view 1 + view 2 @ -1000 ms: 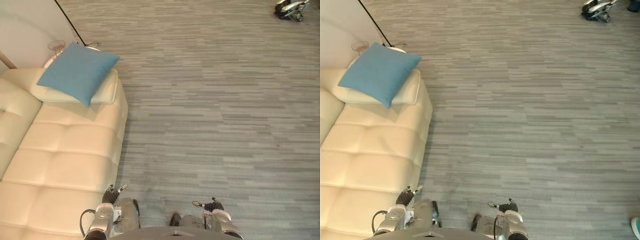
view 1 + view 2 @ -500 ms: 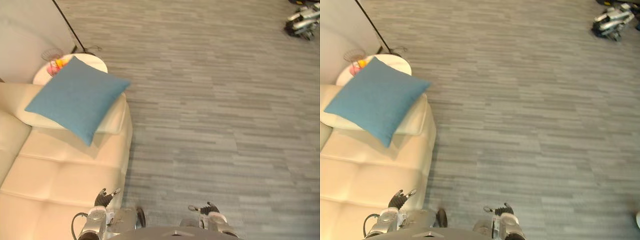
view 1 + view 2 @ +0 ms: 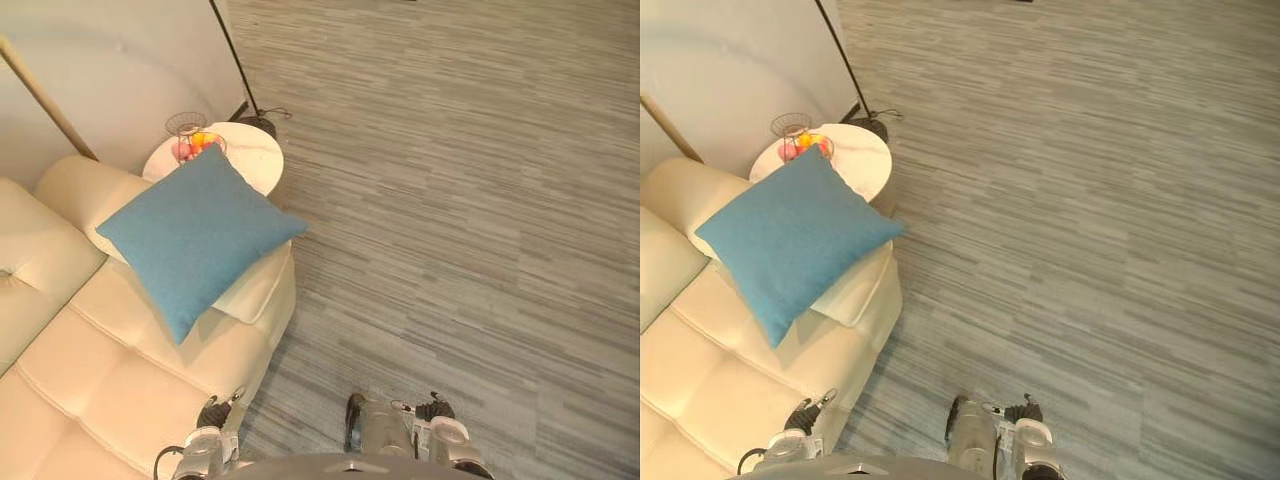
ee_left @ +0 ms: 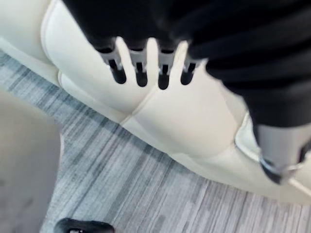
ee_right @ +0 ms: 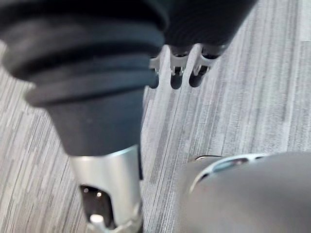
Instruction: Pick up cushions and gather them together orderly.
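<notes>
A blue square cushion [image 3: 195,240] lies tilted at the end of a cream sofa [image 3: 90,380], resting on the armrest. My left hand [image 3: 213,417] hangs low by the sofa's front edge; its fingers [image 4: 140,68] are straight and hold nothing, with the sofa seat showing past them. My right hand [image 3: 436,412] hangs low over the grey floor, well to the right of the sofa. Its fingers [image 5: 176,68] are also straight and empty. Both hands are far from the blue cushion.
A round white side table [image 3: 240,165] stands just beyond the sofa's end, carrying a wire basket of fruit [image 3: 190,140]. A floor lamp's dark pole and base [image 3: 255,120] stand behind it by the wall. Grey striped carpet [image 3: 450,200] stretches to the right.
The whole picture has shifted: the camera has turned, so the sofa's end, blue cushion and side table sit nearer the middle. Both hands stay low and empty.
</notes>
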{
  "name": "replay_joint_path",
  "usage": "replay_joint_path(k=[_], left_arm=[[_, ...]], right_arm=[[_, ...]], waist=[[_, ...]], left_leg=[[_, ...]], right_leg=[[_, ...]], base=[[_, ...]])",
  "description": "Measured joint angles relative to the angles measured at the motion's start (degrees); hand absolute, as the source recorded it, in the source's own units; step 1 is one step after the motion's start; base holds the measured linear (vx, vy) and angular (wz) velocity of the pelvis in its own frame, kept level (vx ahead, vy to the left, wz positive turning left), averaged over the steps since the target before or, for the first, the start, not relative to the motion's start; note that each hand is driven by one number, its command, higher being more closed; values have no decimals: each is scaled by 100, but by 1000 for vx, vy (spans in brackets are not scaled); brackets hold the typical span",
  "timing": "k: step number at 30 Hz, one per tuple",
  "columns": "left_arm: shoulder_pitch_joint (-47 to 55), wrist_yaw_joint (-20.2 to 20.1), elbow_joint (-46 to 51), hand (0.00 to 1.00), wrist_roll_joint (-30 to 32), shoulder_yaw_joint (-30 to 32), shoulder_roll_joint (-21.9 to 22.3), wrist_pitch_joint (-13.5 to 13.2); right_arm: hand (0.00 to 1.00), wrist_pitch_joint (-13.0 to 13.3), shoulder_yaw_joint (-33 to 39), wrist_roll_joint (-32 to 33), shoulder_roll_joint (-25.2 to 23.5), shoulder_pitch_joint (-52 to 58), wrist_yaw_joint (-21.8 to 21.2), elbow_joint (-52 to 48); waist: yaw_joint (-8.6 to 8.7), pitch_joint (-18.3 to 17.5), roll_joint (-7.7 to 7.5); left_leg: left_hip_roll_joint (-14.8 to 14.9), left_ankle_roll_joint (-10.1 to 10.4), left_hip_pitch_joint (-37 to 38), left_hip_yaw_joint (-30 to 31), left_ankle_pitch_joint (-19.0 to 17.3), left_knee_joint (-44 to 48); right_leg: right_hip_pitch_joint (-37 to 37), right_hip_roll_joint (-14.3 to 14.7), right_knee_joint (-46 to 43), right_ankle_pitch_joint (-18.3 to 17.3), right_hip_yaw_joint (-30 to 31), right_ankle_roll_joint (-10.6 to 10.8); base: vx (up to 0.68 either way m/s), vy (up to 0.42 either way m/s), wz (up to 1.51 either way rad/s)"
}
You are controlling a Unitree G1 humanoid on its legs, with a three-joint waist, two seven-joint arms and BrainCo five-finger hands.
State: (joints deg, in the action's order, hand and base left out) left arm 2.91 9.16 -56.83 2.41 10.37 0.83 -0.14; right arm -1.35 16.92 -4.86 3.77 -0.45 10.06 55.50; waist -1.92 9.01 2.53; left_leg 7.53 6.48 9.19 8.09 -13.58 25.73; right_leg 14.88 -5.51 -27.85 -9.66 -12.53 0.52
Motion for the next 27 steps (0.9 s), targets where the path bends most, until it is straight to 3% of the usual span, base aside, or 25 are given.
replay_joint_path(k=[2, 4, 6, 7, 9, 10, 11, 12, 14, 17, 19, 20, 22, 24, 25, 27], left_arm=[[-28, -2, 25, 0, -6, 75, 18, -1], [-17, -1, 182, 0, -35, 67, 19, -1], [-22, -1, 230, 0, -60, 5, 19, -7], [-40, 0, 232, 0, -64, -112, -8, -29], [-65, -1, 226, 0, -63, -245, -29, -31], [-78, -12, 212, 0, -83, -294, -41, -30], [-109, -5, 218, 0, -109, -341, -114, -28], [-137, -16, 261, 0, -123, -367, -214, -64], [-167, -50, 235, 0, -122, -370, -292, -58], [-126, -68, 178, 0, -115, -363, -315, -47], [-106, -68, 132, 0, -111, -352, -312, -46], [-109, -75, 92, 0, -106, -322, -301, -46], [-96, -75, 7, 0, -114, -352, -327, -36], [-103, -78, -3, 0, -104, -425, -408, -23], [-90, -74, -6, 0, -104, -420, -477, -16], [-91, -67, -17, 0, -102, -417, -476, -16]], right_arm=[[0, -5, -101, 2, -11, 18, 3, 11], [0, -3, -90, 2, -51, 57, 5, 183], [0, -12, -78, 5, -61, 48, 9, 292], [0, -11, -71, 8, -62, 56, 14, 293], [0, -9, -9, 48, -51, 74, 22, 273], [0, -13, 32, 67, -8, 90, 33, 285], [0, -18, 20, 82, -59, 79, 38, 288], [0, -15, 20, 101, -152, 44, 39, 290], [0, -13, 19, 100, -219, 16, 37, 291], [0, -15, 18, 95, -229, 22, 35, 400], [0, -11, 14, 66, -218, 21, 34, 399], [0, -12, 3, 30, -204, 24, 30, 402], [0, 8, 12, 38, -172, 39, 5, 314], [0, 5, -32, 8, -186, 40, -6, 316], [0, 6, -60, 3, -218, 66, -4, 350], [0, 25, -59, 8, -228, 65, -5, 372]], waist=[[-12, 51, -8], [-114, 81, 33], [-146, 88, 21], [-125, 89, 16], [-95, 73, 71], [-87, 71, 98], [-112, 46, 6], [-202, 60, -174], [-217, 83, -286], [-180, 67, -352], [-169, 52, -367], [-140, 57, -363], [-10, 49, -350], [38, 54, -360], [17, 0, -466], [49, -4, -466]], left_leg=[[246, 152, -888, -236, 433, 1706], [528, -18, -1446, -880, 77, 2605], [479, -180, -1765, -1433, -172, 2358], [355, -209, -1940, -1777, -163, 1600], [275, -354, -2082, -2268, 363, 281], [282, -599, -2174, -2592, 636, -103], [144, -687, -2096, -2657, 689, -277], [1, -713, -2079, -2662, 728, -451], [-170, -716, -1998, -2537, 729, -523], [-410, -768, -1595, -2519, 769, -914], [-549, -786, -1424, -2499, 800, -1230], [-639, -793, -1381, -2392, 762, -1411], [-765, -864, -1185, -2079, 802, -1620], [-768, -887, -1122, -1836, 824, -1616], [-771, -915, -1085, -1570, 859, -1623], [-745, -846, -1079, -1251, 911, -1674]], right_leg=[[-535, 78, 396, -109, -302, -78], [-1130, 145, 816, -82, -596, -133], [-1534, 89, 1115, -63, -792, -100], [-1722, 13, 1290, -45, -993, -48], [-1849, -9, 1409, -61, -1221, 74], [-1909, 47, 1401, -116, -1332, 187], [-1906, -41, 1415, -122, -1344, 210], [-1900, -125, 1501, -121, -1356, 248], [-2054, -198, 1594, -114, -1361, 275], [-2306, -344, 1602, -90, -1351, 320], [-2268, -516, 1362, -123, -1351, 469], [-2109, -635, 888, -179, -1349, 565], [-1494, -969, -696, -20, -1098, 502], [-1243, -898, -1013, -323, -598, 491], [-1115, -654, -764, -628, -123, 443], [-938, -303, -225, -681, 486, 464]], base=[[315, -198, 74], [321, -105, 51], [243, -33, 47], [224, 27, 65], [192, 46, 65], [217, 61, 68], [292, 112, 70], [211, 89, 47], [177, 53, 32], [127, 29, 19], [20, 23, 8], [-48, 23, 30], [27, 48, 61], [104, -4, 77], [97, -73, 85], [100, -120, 99]])
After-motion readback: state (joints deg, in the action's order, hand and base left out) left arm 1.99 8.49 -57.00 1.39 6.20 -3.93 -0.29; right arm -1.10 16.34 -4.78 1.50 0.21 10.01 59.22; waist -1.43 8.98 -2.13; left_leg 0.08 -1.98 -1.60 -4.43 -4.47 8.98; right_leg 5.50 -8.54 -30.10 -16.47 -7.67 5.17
